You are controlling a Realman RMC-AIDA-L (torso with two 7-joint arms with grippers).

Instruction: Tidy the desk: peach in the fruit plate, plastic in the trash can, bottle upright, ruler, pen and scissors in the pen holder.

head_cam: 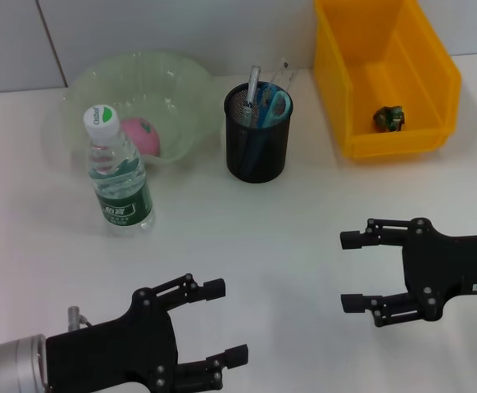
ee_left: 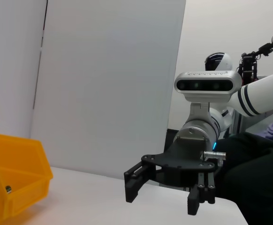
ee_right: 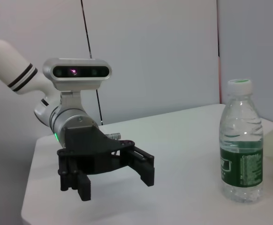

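Your water bottle (head_cam: 119, 178) stands upright toward the far left of the white desk (head_cam: 271, 270), just in front of the fruit plate (head_cam: 136, 106). It is clear plastic with a white cap and a dark green label carrying white print too small for you to read; the cap shows a green logo you cannot make out either. The peach (head_cam: 143, 136), pink with a touch of yellow, lies inside the pale green translucent plate, close behind the bottle.

At the middle of the far edge you see the black mesh pen holder (head_cam: 257, 133), with a silver pen, blue-handled scissors and a clear ruler standing in it. The yellow trash can (head_cam: 386, 74) occupies the far right corner, and a crumpled dark green bit of plastic (head_cam: 389, 117) sits on its floor.

The whole near half of the desk is bare white surface between the two arms. Your left gripper (head_cam: 224, 321) hovers over the near part, just left of the middle, fingers spread wide and holding nothing. Your right gripper (head_cam: 352, 271) hovers near the right edge, well in front of the trash can, also spread wide and holding nothing. A small white sticker on its body is unreadable.
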